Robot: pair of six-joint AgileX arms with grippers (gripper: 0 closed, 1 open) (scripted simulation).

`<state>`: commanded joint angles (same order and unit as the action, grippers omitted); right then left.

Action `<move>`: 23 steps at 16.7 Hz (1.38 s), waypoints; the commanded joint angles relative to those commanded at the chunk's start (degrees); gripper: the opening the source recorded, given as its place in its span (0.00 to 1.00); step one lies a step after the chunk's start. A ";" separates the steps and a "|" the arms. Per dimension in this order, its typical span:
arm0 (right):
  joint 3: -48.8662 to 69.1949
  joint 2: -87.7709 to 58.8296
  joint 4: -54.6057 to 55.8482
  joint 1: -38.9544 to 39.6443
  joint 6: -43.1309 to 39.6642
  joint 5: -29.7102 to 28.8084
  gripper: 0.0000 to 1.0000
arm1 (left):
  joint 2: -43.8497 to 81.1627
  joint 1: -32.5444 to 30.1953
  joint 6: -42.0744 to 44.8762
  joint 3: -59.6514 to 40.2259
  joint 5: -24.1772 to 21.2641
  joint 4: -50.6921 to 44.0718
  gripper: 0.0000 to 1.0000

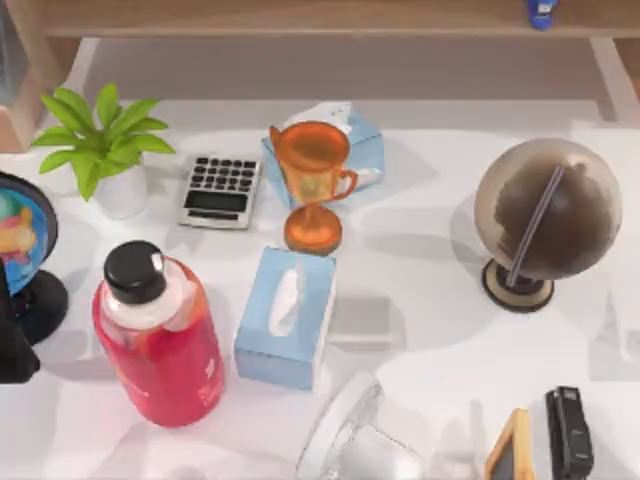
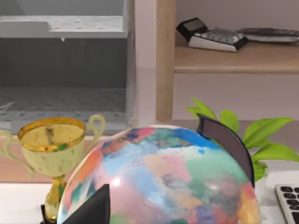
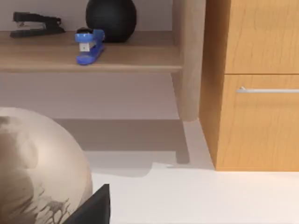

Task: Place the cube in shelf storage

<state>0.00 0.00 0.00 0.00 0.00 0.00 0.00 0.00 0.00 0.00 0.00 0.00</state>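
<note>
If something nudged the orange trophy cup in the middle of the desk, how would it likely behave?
The orange trophy cup looks apt to tip: a wide bowl sits on a thin stem above a small round foot. Its glossy surface suggests it could be slippery. It stands close to the tissue box behind it, which might stop a fall that way.

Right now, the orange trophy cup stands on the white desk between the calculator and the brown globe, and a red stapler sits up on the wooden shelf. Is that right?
Nearly. The stapler on the wooden shelf is blue, not red, as the right wrist view shows. The rest holds: in the top view the orange trophy cup stands on the white desk between the calculator and the brown globe.
</note>
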 joint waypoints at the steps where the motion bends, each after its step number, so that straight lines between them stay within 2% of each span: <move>1: 0.00 0.00 0.00 0.00 0.00 0.00 1.00 | 0.00 0.00 0.00 0.00 0.00 0.00 1.00; 5: 2.49 -3.44 2.73 -1.17 -3.39 0.36 1.00 | 0.00 0.00 0.00 0.00 0.00 0.00 1.00; 10: 12.46 -20.82 13.76 -5.96 -17.69 2.55 1.00 | 0.00 0.00 0.00 0.00 0.00 0.00 1.00; 23: 45.94 -100.99 50.52 -21.29 -68.72 16.32 1.00 | 0.00 0.00 0.00 0.00 0.00 0.00 1.00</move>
<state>45.94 -100.99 50.52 -21.29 -68.72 16.32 0.00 0.00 0.00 0.00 0.00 0.00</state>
